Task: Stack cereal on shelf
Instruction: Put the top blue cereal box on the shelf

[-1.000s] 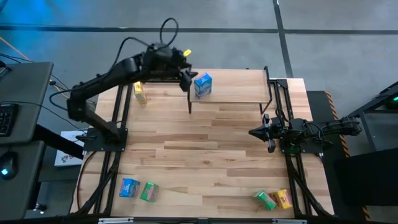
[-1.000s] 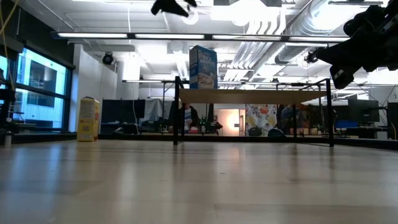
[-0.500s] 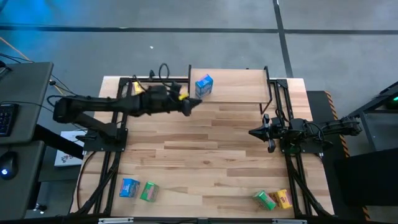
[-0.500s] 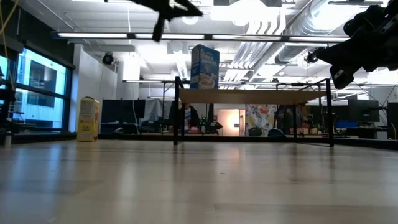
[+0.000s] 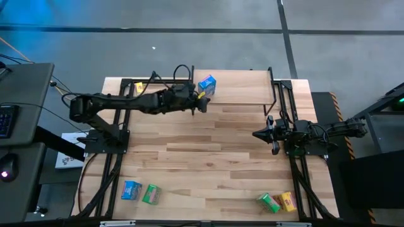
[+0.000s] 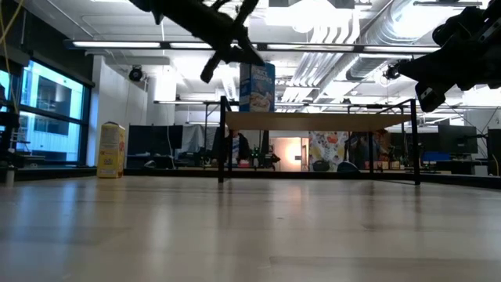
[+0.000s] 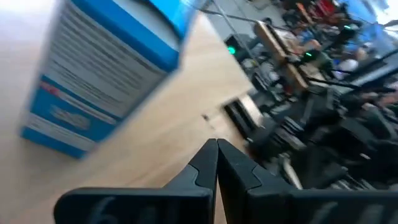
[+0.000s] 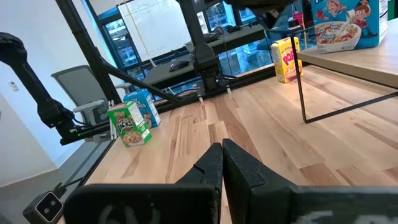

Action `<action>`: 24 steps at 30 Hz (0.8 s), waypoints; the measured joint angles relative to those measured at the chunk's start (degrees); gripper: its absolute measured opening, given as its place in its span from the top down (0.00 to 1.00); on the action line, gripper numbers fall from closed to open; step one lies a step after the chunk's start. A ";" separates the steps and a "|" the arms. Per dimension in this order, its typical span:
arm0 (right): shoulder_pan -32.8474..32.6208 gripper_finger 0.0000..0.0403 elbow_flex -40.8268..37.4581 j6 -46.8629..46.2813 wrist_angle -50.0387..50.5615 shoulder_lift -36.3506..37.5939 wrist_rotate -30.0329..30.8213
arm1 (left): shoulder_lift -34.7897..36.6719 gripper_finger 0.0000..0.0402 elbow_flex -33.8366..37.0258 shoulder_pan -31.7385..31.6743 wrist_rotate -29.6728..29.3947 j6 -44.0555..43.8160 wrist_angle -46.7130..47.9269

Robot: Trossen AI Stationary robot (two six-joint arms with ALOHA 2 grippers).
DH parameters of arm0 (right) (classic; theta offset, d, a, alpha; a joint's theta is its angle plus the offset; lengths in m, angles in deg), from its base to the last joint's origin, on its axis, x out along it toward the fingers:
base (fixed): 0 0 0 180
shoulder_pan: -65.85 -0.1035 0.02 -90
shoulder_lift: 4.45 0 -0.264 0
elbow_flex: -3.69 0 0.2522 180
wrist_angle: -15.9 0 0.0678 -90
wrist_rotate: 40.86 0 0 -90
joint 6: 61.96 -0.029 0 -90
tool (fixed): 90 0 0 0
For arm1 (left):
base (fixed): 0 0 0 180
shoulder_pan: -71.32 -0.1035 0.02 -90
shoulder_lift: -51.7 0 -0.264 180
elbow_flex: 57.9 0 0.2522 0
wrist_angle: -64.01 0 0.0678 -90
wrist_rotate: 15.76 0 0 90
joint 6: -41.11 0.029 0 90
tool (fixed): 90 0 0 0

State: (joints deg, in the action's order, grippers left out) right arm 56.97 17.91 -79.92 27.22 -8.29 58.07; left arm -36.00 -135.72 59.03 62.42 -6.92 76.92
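Nearest us, along the front edge of the wood-plank tabletop (image 5: 208, 164), we see a blue and a green cardboard cereal box (image 5: 141, 192) at one corner and a green and a yellow box (image 5: 277, 202) at the other; the middle lies open. Our right gripper (image 5: 257, 134) waits mid-table, fingers clenched on nothing. Farther back, our left gripper (image 5: 203, 106), fingers clenched and empty, hovers just beside the upright blue cereal box (image 5: 206, 86) near the left end of the low light-wood shelf (image 5: 243, 88). A yellow box (image 5: 138, 87) stands at the far left edge.
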 joint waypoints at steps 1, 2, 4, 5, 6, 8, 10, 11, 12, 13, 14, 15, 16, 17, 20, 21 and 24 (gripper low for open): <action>0.00 1.00 0.01 0.00 0.01 0.00 0.00 | -0.01 1.00 -0.02 -0.48 -0.69 0.23 0.67; 0.02 1.00 -0.01 0.00 0.01 0.00 0.00 | 0.01 1.00 -0.02 -1.03 -1.26 0.67 1.33; 0.00 1.00 0.02 0.00 0.01 0.00 -0.02 | 0.01 1.00 -0.06 -2.11 -1.87 1.91 2.90; 0.01 1.00 0.01 0.00 0.00 0.00 -0.02 | 0.01 1.00 -0.06 -2.67 -1.87 2.34 3.88; 0.01 1.00 0.01 0.00 -0.01 0.00 -0.02 | 0.01 1.00 -0.06 -3.24 -1.87 2.70 4.74; 0.01 1.00 0.01 0.00 0.01 0.00 -0.02 | 0.01 1.00 -0.06 -4.16 -1.87 2.69 6.14; 0.00 1.00 0.00 0.00 0.00 0.00 -0.04 | 0.01 1.00 -0.06 -4.81 -2.12 3.09 6.86; 0.00 1.00 0.02 0.00 0.01 0.00 -0.04 | 0.01 1.00 -0.06 -5.09 -2.39 3.29 6.89; 0.02 1.00 0.02 0.00 0.01 0.00 -0.04 | 0.01 1.00 -0.06 -5.31 -2.69 3.52 6.84; 0.00 1.00 0.02 0.00 0.01 0.00 -0.04 | 0.01 1.00 -0.06 -5.52 -2.90 3.73 6.79; 0.00 1.00 -0.01 0.00 0.01 0.00 -0.06 | 0.01 1.00 -0.06 -5.88 -2.92 3.85 6.85; 0.01 1.00 0.01 0.00 0.01 0.01 -0.07 | 0.01 1.00 -0.06 -6.19 -2.93 4.12 6.87; 0.00 1.00 0.00 0.00 -0.01 0.00 -0.07 | 0.01 1.00 -0.06 -6.47 -2.92 4.17 6.87; 0.00 1.00 0.01 0.00 -0.01 0.00 -0.07 | 0.01 1.00 -0.06 -6.74 -2.94 4.17 6.91; 0.00 1.00 0.02 0.00 -0.01 0.00 -0.09 | 0.01 1.00 -0.06 -7.63 -2.97 4.70 7.04; 0.02 1.00 -0.01 0.00 0.01 0.00 -0.09 | 0.01 1.00 -0.06 -7.91 -2.97 4.93 7.03; 0.00 1.00 0.01 0.00 0.00 0.00 -0.09 | 0.33 1.00 -0.06 -8.76 -0.80 5.14 7.80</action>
State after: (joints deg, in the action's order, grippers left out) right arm 56.97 17.92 -79.92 27.22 -8.29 57.98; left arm -35.67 -135.78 50.27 61.62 -1.78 84.71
